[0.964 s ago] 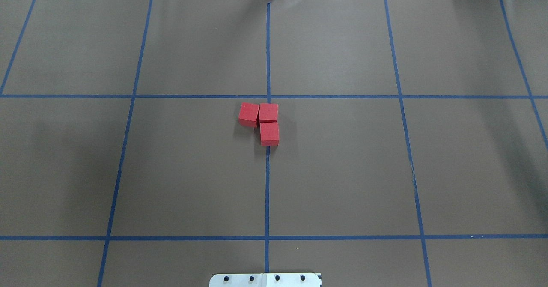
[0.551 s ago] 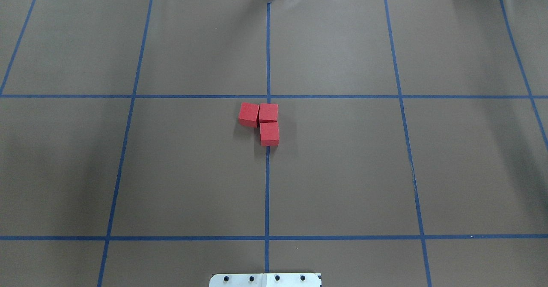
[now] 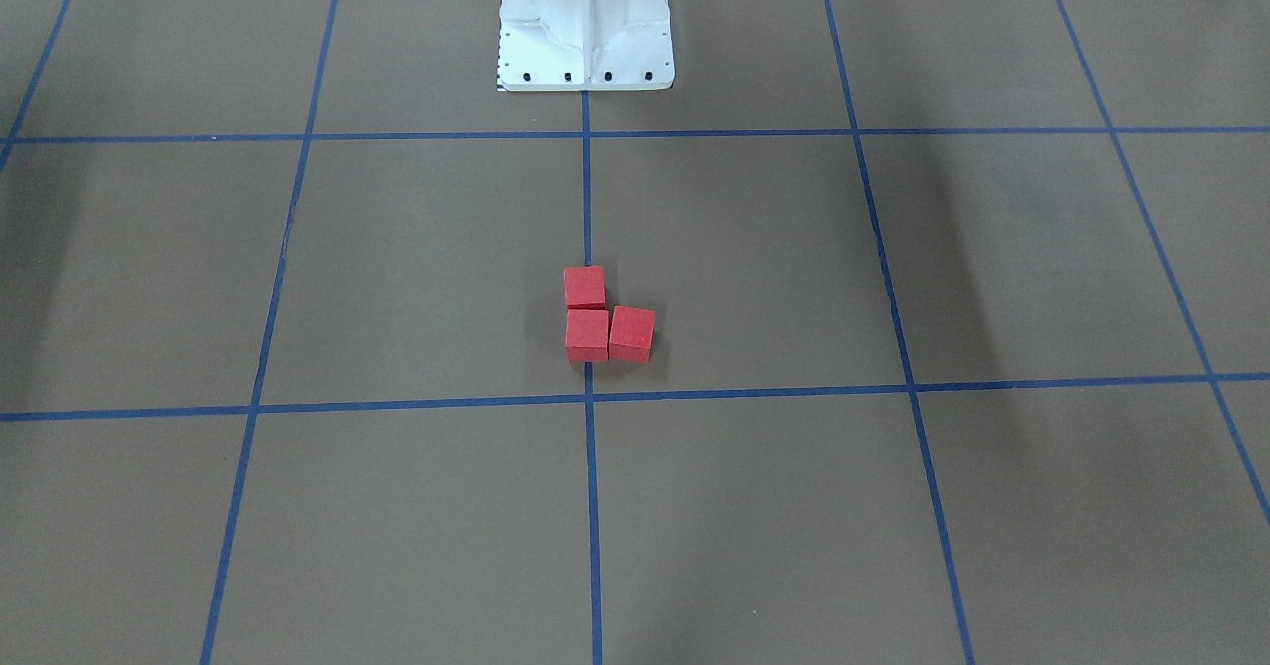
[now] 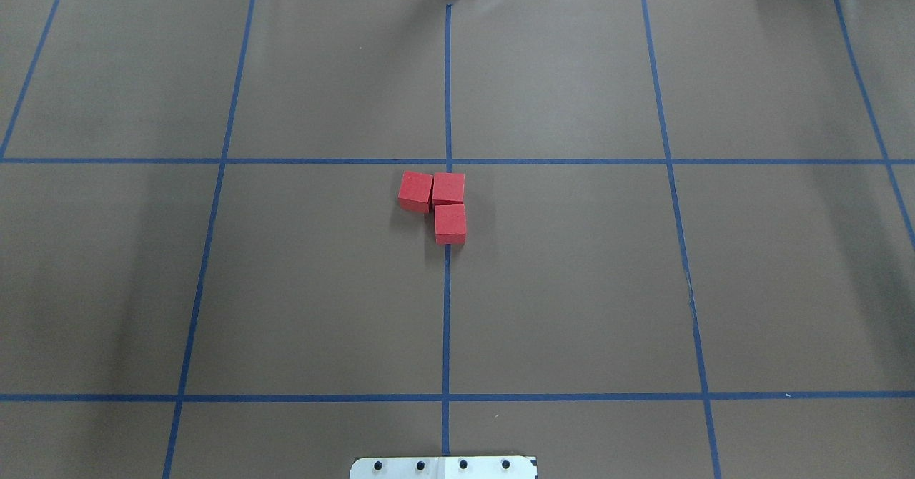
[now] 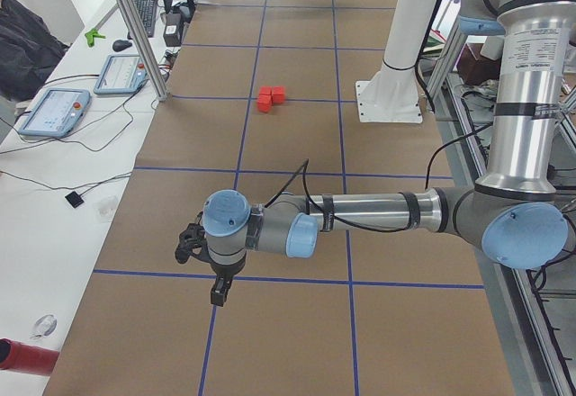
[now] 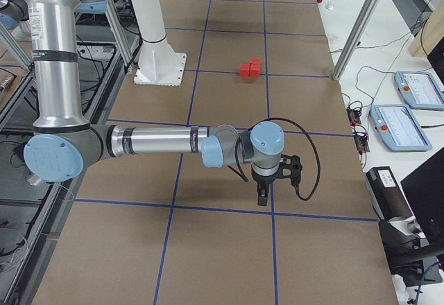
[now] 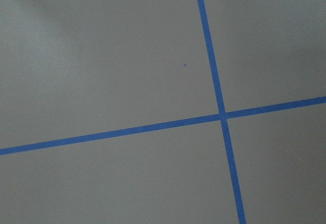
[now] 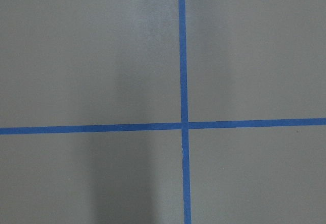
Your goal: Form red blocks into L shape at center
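Note:
Three red blocks [image 4: 448, 188] lie touching in an L just short of the center crossing [image 4: 448, 161] of the blue tape lines. Two sit side by side and the third [image 4: 450, 224] lies on the robot's side of the right one. They also show in the front view as red blocks [image 3: 587, 334]. My left gripper [image 5: 219, 292] hangs over the table far from the blocks and shows only in the exterior left view. The right gripper [image 6: 262, 197] shows only in the exterior right view. I cannot tell whether either is open or shut. Both wrist views hold only brown paper and tape lines.
The white robot base [image 3: 585, 40] stands on the centre line at the near edge. Tablets [image 5: 54, 110] and cables lie on the white bench beyond the brown paper. Aluminium posts [image 6: 361, 24] rise at the far edge.
The blocks have not moved. The dim shadow on the table's left side has grown fainter.

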Controlling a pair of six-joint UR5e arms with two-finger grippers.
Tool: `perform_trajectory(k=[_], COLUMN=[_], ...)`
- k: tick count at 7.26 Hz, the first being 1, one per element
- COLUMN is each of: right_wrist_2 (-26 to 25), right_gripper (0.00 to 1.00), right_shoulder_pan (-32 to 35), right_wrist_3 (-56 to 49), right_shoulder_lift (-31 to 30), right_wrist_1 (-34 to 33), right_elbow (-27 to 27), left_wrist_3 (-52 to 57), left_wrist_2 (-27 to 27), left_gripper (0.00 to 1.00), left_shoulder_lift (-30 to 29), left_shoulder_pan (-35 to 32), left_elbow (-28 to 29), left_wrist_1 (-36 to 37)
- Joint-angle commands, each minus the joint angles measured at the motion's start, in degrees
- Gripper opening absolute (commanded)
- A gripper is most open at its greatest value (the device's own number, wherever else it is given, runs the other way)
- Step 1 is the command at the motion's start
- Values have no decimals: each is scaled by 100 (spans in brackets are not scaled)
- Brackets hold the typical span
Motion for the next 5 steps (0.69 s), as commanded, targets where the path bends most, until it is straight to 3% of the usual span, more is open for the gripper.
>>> perform_trajectory(k=[1, 3, 5], right_wrist_2=[-62, -62, -53], right_gripper=[99, 99, 99], right_shoulder_pan=[-5, -6, -6], right_wrist_3=[-164, -640, -657], right_shoulder_lift=[-59, -77, -77], right_wrist_1=[-779, -770, -753], right_elbow=[575, 497, 400], left_wrist_3=[-47, -56, -56], left_wrist_2=[2, -6, -180], left_gripper=[100, 100, 100], left_shoulder_lift=[28, 177, 195], left_shoulder_pan=[0, 0, 18], left_elbow=[-79, -175, -438], left_wrist_1=[16, 51, 628])
